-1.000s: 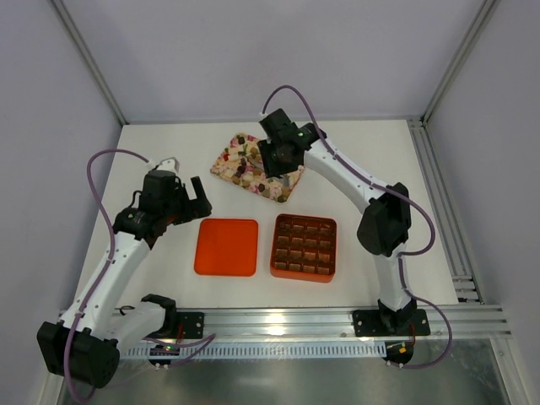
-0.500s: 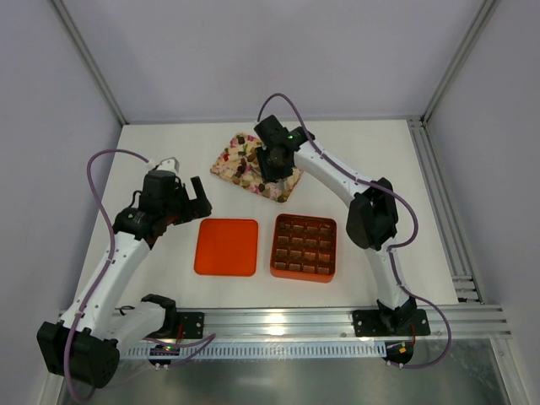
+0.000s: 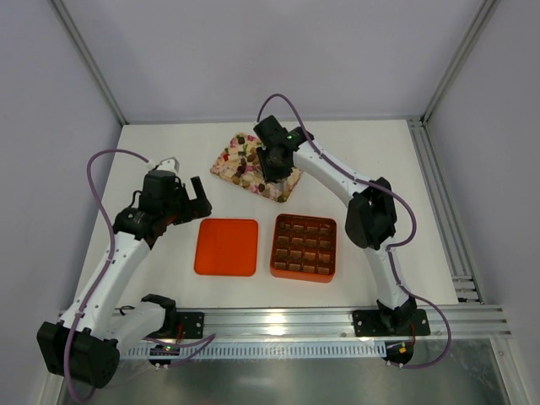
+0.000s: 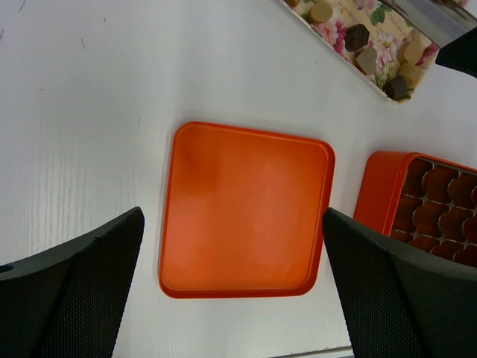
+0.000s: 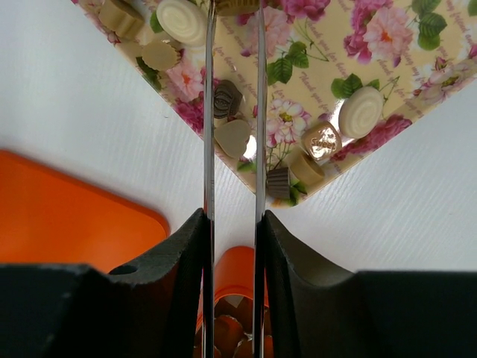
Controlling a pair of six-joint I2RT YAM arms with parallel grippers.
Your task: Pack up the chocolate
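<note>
- Since a second ago my right gripper (image 5: 232,30) has moved lower over the flowered tray (image 5: 387,67). Its elbow has swung inward, and its two thin metal blades have drawn closer together.
- My left gripper (image 4: 232,216) has not moved. Its broad, black, grainy fingers stand wide apart and hold nothing above the lid (image 4: 246,209).
- The lid is a flat, smooth orange square with rounded corners and a low rim. It lies on the matte white table (image 4: 89,89).
- The box (image 4: 380,194) beside it is the same orange, and its brown grid cells are empty.
- Chocolate lies loose on the glossy tray: cream ovals, tan hearts, a dark fluted cup and one shiny piece.
- A tan piece (image 5: 237,6) sits between my right blade tips, cut off by the top edge of the wrist view. I cannot tell whether the blades pinch it or only flank it.
- From above, the right gripper's black body hides those tips.
</note>
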